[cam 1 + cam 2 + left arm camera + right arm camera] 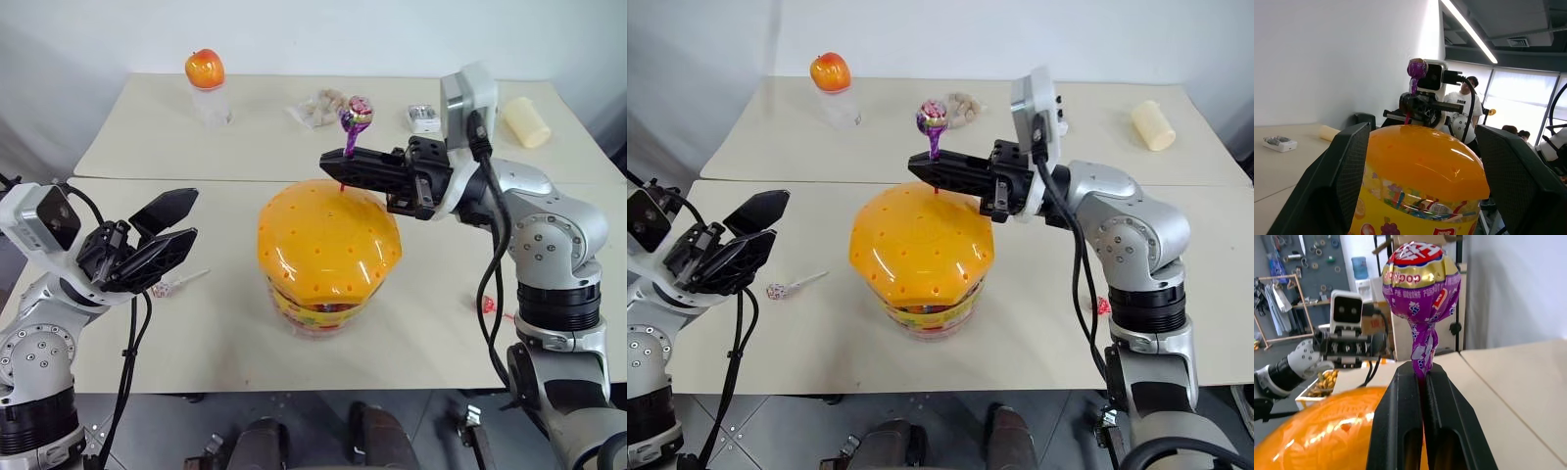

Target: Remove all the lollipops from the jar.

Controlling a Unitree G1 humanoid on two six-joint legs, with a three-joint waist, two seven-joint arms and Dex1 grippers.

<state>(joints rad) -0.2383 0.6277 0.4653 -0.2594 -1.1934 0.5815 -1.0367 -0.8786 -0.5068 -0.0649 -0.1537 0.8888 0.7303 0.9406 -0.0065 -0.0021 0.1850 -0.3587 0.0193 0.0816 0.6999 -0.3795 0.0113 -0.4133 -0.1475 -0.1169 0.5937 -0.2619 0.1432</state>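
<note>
Item one, the jar (328,257): clear plastic tub at the middle of the near table (225,343), capped by a glossy orange domed lid (921,240) dotted with small holes; through the wall I see a colourful label and loose wrapped sweets. Item two, purple lollipop (356,114): round head in shiny foil, stick upright in the far side of the lid, my right gripper (335,164) clamped on it just below the head. Item three, pink lollipop (794,287): lying flat on the table left of the jar. Item four, red lollipop (490,305): on the table right of the jar, partly behind my right arm. My left gripper (168,227) hangs beside the jar, fingers apart, holding nothing. Far table (127,127): bottle with orange ball top (207,86), beige lumps (319,106), pale cylinder (527,122).
</note>
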